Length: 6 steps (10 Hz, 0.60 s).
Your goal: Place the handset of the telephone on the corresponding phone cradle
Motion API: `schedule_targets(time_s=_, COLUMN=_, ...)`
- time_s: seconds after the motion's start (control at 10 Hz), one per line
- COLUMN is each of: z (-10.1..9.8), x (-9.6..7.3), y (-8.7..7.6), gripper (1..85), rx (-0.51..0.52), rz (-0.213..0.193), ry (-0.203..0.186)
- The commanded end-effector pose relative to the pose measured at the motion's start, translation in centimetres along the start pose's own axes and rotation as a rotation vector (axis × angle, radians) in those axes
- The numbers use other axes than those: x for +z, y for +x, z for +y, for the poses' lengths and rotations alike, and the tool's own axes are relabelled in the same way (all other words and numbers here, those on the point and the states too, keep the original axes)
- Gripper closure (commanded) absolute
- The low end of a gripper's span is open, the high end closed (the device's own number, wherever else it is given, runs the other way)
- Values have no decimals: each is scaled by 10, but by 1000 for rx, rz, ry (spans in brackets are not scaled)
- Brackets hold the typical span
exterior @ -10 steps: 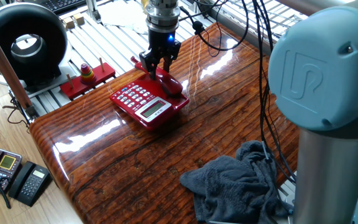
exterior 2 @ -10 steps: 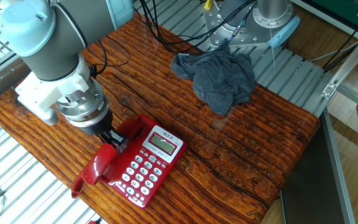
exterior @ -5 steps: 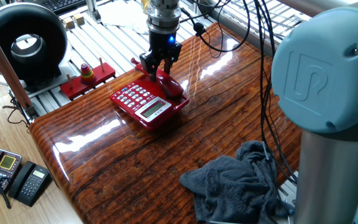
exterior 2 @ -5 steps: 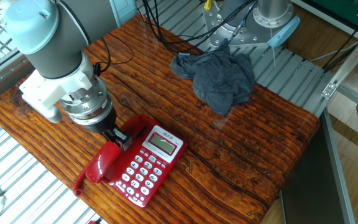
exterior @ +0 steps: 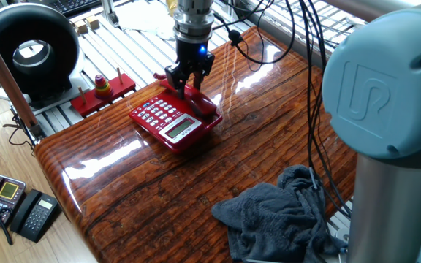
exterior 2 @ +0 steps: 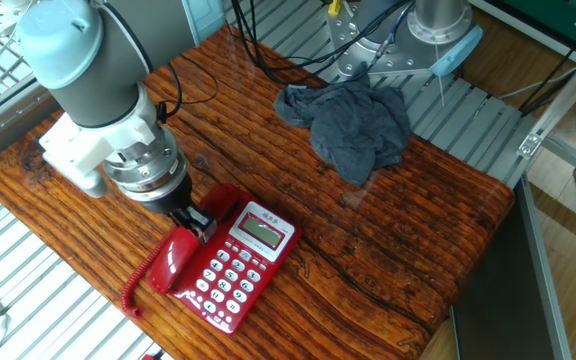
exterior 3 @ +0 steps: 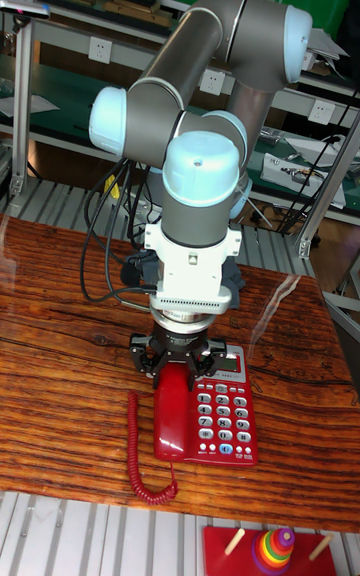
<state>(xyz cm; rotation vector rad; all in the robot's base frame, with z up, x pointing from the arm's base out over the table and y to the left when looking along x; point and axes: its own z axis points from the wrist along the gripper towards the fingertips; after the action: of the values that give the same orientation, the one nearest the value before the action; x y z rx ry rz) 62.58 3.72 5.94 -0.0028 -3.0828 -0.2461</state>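
Observation:
The red telephone [exterior: 168, 121] [exterior 2: 240, 266] [exterior 3: 226, 416] sits near one end of the wooden table. Its red handset [exterior: 205, 103] [exterior 2: 174, 262] [exterior 3: 172, 424] lies along the keypad's side, over the phone cradle, which it covers almost fully. My gripper [exterior: 187, 85] [exterior 2: 194, 222] [exterior 3: 178, 368] points straight down with its black fingers shut on the handset's middle to upper part. From the handset's end the red coiled cord [exterior 3: 140, 461] [exterior 2: 138, 292] trails toward the table edge. Whether the handset rests fully on the cradle cannot be told.
A crumpled grey cloth [exterior: 283, 215] [exterior 2: 353, 125] lies at the table's other end. A red ring-stacking toy [exterior: 102, 89] [exterior 3: 272, 548] stands just off the table near the telephone. Two dark phones [exterior: 13, 204] lie on the floor. Cables [exterior: 269, 40] hang over the table's far side.
My gripper has carried the handset slightly sideways toward the telephone's base, from tilted off its side to lying along the keypad. The cord followed.

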Motion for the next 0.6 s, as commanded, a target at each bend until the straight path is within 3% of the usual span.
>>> schedule_targets(time_s=0.0, z=4, x=-1, y=4, gripper=537, rx=4, rz=-1, ry=-16)
schedule_targets(time_s=0.2, z=3, x=-8, y=6, gripper=537, rx=1, rz=12, ry=-38)
schedule_targets(time_s=0.5, z=1, x=-8, y=9, gripper=540, rx=0, rz=9, ry=-32)
